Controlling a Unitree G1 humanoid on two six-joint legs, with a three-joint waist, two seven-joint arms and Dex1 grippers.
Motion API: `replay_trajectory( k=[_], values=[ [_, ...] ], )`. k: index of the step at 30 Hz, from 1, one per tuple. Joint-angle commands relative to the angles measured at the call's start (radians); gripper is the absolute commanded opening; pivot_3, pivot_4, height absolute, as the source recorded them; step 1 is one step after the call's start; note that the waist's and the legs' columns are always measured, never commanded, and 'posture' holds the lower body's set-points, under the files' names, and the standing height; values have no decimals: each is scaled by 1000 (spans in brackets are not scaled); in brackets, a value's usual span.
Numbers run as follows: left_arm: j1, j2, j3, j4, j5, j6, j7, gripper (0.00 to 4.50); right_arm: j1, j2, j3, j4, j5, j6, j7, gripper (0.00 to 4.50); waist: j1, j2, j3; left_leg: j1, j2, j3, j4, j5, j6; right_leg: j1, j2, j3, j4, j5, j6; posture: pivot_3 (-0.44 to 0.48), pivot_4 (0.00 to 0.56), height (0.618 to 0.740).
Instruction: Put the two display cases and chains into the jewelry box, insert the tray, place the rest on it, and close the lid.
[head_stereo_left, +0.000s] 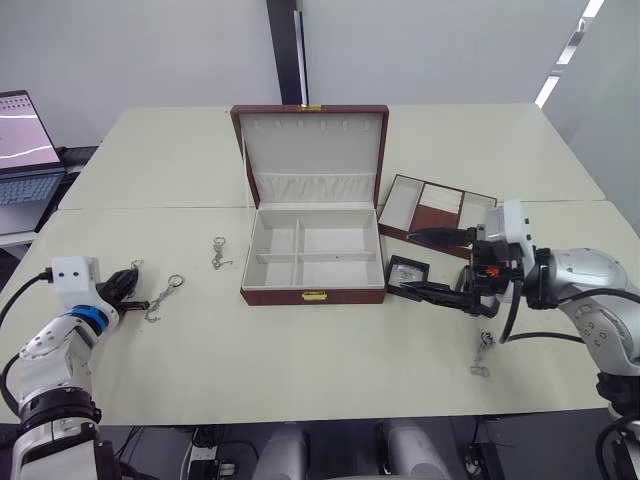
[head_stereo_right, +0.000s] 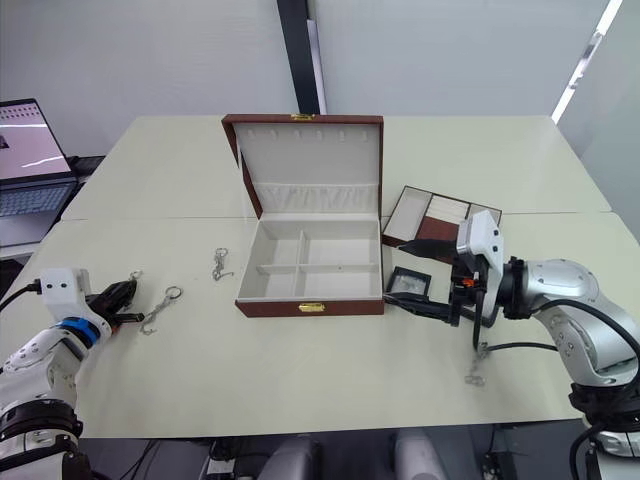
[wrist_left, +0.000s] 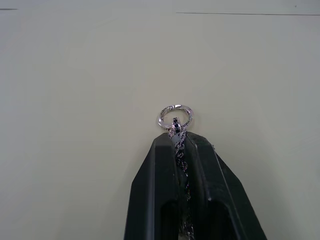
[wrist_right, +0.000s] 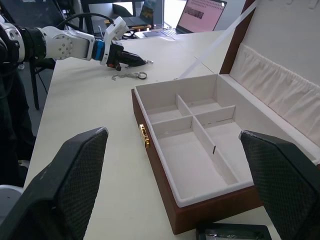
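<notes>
The jewelry box (head_stereo_left: 312, 292) stands open mid-table, its compartments bare and its lid (head_stereo_left: 310, 135) upright. The tray (head_stereo_left: 437, 210) lies to its right. One display case (head_stereo_right: 408, 281) lies flat by the box's front right corner, and my right gripper (head_stereo_left: 405, 262) is open well above the table. At the table's left my left gripper (wrist_left: 175, 142) is shut on a chain whose ring (wrist_left: 175, 117) sticks out past the fingertips. Other chains lie beside that gripper (head_stereo_left: 165, 296), left of the box (head_stereo_left: 220, 252), and near the right front edge (head_stereo_left: 482, 358).
A laptop (head_stereo_left: 25, 150) sits on a side surface at the far left. A seam (head_stereo_left: 150, 208) between two joined tables runs behind the box.
</notes>
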Motion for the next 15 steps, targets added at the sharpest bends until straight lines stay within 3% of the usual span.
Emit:
replay_trajectory(
  k=[1, 7, 15],
  values=[
    [21, -7, 23, 6, -22, 5, -5, 26, -19, -11, -14, -30, 6, -6, 3, 4500, 0, 0, 0, 0, 0, 0, 0, 0, 0, 0, 0, 0, 0, 0, 0, 0, 150, 740],
    [54, -20, 57, -136, -88, 38, -3, 26, -29, -15, -23, -27, 11, -7, 8, 4500, 0, 0, 0, 0, 0, 0, 0, 0, 0, 0, 0, 0, 0, 0, 0, 0, 150, 740],
    [138, -84, 46, -676, -225, 290, 109, 26, -38, -24, -49, -7, 26, -12, 14, 4500, 5, -2, 0, -2, 2, -2, 0, 0, 0, 0, -3, -1, -1, 0, 0, 0, 150, 740]
  ],
)
